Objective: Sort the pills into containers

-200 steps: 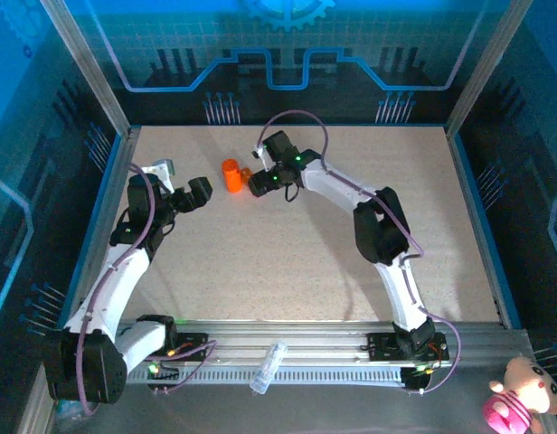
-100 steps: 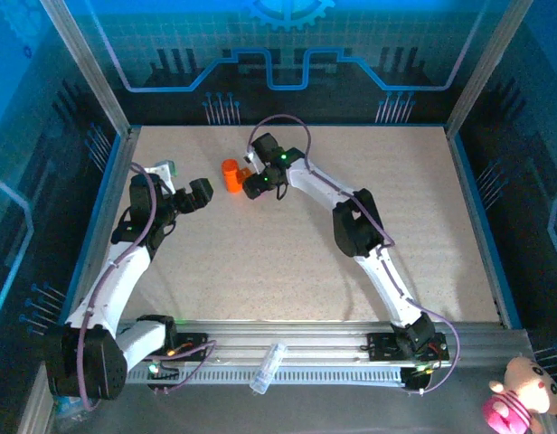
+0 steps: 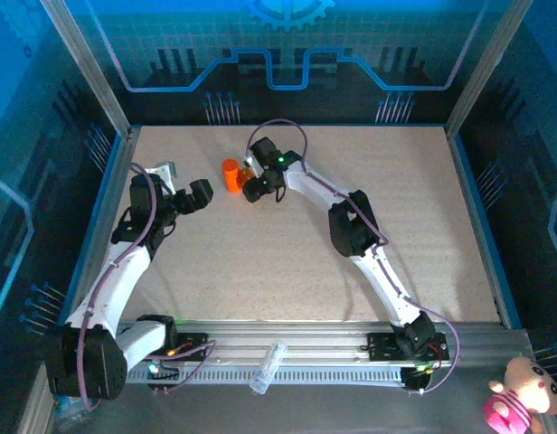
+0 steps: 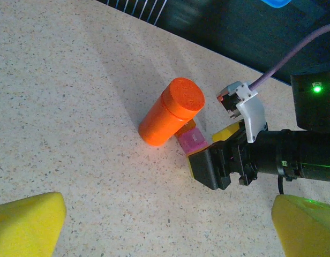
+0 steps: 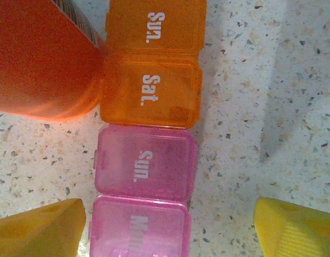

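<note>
Left pincer (image 3: 202,192) is at the left side of the desk (image 3: 287,271), jaws spread wide with nothing between them. In the left wrist view its yellow fingers (image 4: 27,227) sit at the two lower corners, with bare speckled desk between.

Ahead of the left pincer and slightly to its right, well apart from it, is the orange bottle (image 4: 169,113) with its round cap on. Can't tell whether it is upright or tipped.

The containers (image 4: 192,140) are just past the bottle on its right side, pressed against it. A pink compartment and a bit of an orange one show there; the rest is hidden behind the right arm's black head.

Right pincer (image 3: 252,186) faces the left one from the other side of the bottle, right over the strip. Its jaws are open. In the right wrist view its yellow fingers (image 5: 293,230) stand on either side of the pink end, with desk showing in the gaps and neither touching plastic.

The strip runs straight out from the right pincer:
- pink "Mon" nearest
- pink "Sun"
- orange "Sat"
- orange "Sun" farthest

Lids look shut. The bottle is ahead and to the left of this pincer, touching the left edge of the "Sat" compartment.

Beyond the desk's near right corner, behind the right arm's base, sits a pink plush toy (image 3: 521,398).
</note>
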You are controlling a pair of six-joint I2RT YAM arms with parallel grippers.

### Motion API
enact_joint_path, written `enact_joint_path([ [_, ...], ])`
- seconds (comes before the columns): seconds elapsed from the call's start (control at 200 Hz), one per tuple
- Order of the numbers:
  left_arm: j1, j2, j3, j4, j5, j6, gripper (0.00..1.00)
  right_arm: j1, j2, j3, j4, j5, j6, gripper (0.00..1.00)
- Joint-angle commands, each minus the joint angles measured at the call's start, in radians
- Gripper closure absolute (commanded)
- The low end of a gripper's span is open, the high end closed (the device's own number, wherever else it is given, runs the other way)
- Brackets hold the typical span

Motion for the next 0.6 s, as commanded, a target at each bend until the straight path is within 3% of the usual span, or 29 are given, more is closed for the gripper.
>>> enact_joint_path([
  [0.0,-0.001,-0.006,0.029,-0.024,0.006,-0.015,0.01,0.021,0.029,0.044,-0.017,0.011,-0.019,0.17],
  [0.595,-0.002,-0.005,0.019,-0.019,0.006,-0.016,0.01,0.039,0.039,0.064,-0.013,0.005,-0.028,0.22],
])
